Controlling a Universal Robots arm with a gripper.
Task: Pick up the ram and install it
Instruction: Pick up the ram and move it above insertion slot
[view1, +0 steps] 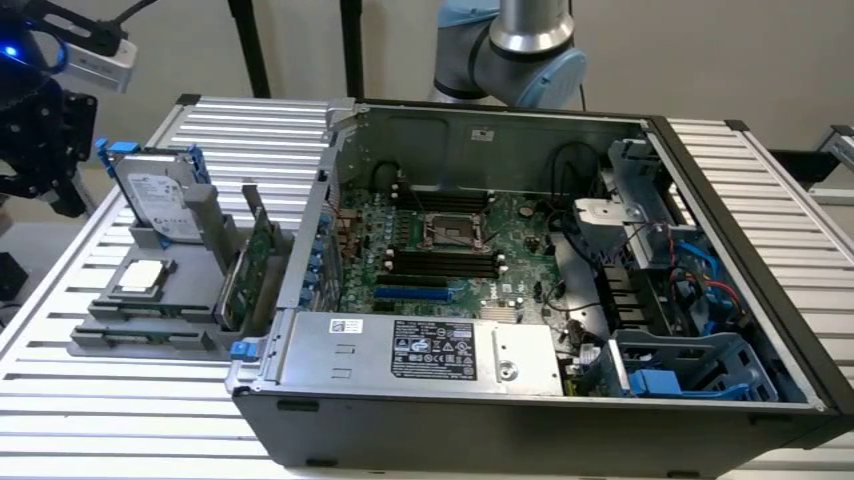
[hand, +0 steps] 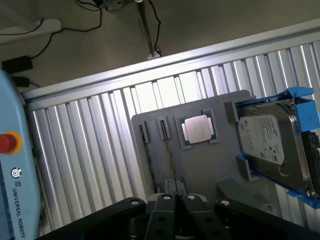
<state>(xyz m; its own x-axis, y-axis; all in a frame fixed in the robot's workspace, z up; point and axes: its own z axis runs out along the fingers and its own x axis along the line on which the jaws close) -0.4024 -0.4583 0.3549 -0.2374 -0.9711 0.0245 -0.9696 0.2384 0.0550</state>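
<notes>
A slim green board that I take for the ram (view1: 232, 292) stands on edge in the grey holder (view1: 140, 335), at the exterior view's left of the open computer case (view1: 534, 400). Right beside it stands a taller green card (view1: 263, 248). My gripper (view1: 38, 150) hangs above the table's far left edge, apart from the holder. In the wrist view my gripper (hand: 175, 189) looks down on the grey holder (hand: 210, 170), its black fingers (hand: 165, 210) pressed together with nothing between them. The motherboard (view1: 447, 250) lies in the case with its black memory slots (view1: 441, 262) open to view.
The holder also carries a hard drive in a blue frame (view1: 158, 200) (hand: 272, 145) and a square processor chip (view1: 142, 278) (hand: 198, 129). A ribbed metal table (view1: 120, 400) lies under everything. The power supply (view1: 414, 348) and blue drive cage (view1: 694, 370) fill the case's near side.
</notes>
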